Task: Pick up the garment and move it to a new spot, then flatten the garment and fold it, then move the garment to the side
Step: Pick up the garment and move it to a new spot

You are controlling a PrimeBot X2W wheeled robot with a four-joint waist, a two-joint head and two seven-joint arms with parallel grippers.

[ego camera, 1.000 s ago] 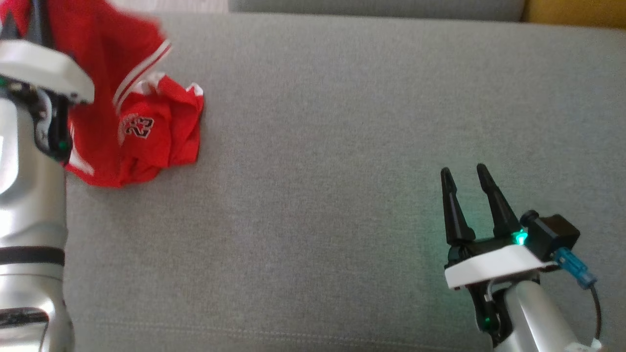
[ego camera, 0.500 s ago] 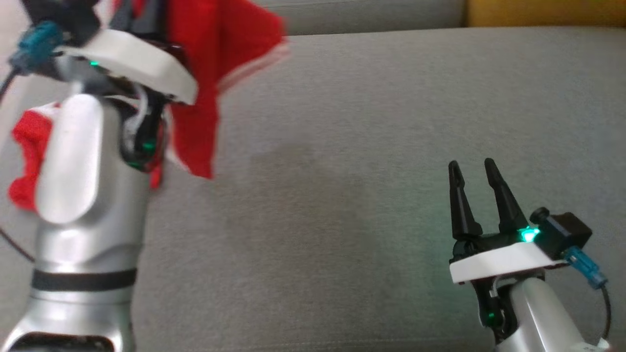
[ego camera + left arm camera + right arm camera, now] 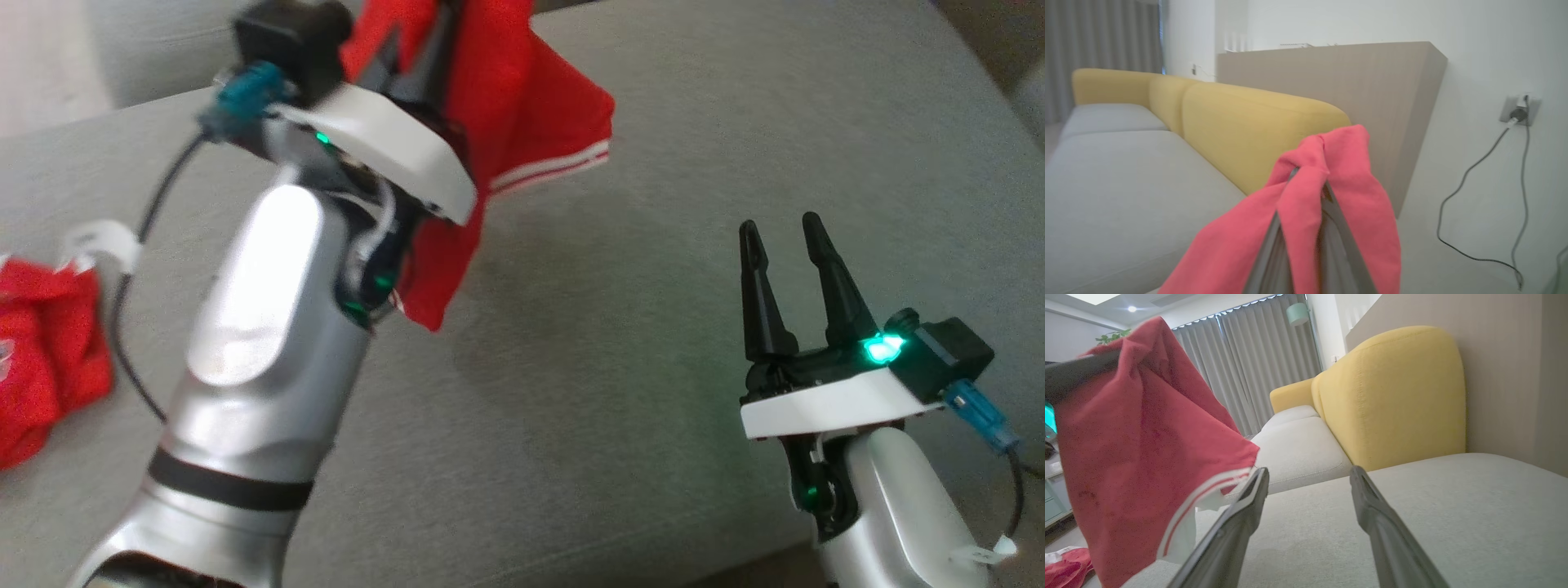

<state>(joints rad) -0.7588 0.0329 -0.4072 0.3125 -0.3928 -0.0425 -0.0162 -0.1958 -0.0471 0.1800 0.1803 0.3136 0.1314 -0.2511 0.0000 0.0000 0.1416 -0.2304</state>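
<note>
The garment (image 3: 522, 98) is red with white striped trim. It hangs in the air above the grey couch seat (image 3: 653, 343), with my left gripper (image 3: 433, 41) shut on a bunched fold of it. In the left wrist view the cloth (image 3: 1347, 196) drapes over both fingers of that gripper (image 3: 1308, 179). In the right wrist view the garment (image 3: 1135, 449) dangles at the left, clear of the cushion. My right gripper (image 3: 775, 224) stands open and empty low over the seat at the right, its fingers (image 3: 1233, 522) spread wide.
A second crumpled red cloth (image 3: 49, 359) lies at the seat's left edge. A yellow backrest (image 3: 1392, 396) runs along the far side of the couch. A wall socket with a hanging cable (image 3: 1519, 110) is beyond the couch end.
The head camera has shifted. My left arm has carried the garment rightward toward the middle. The right gripper stays open but has moved sideways and a little up.
</note>
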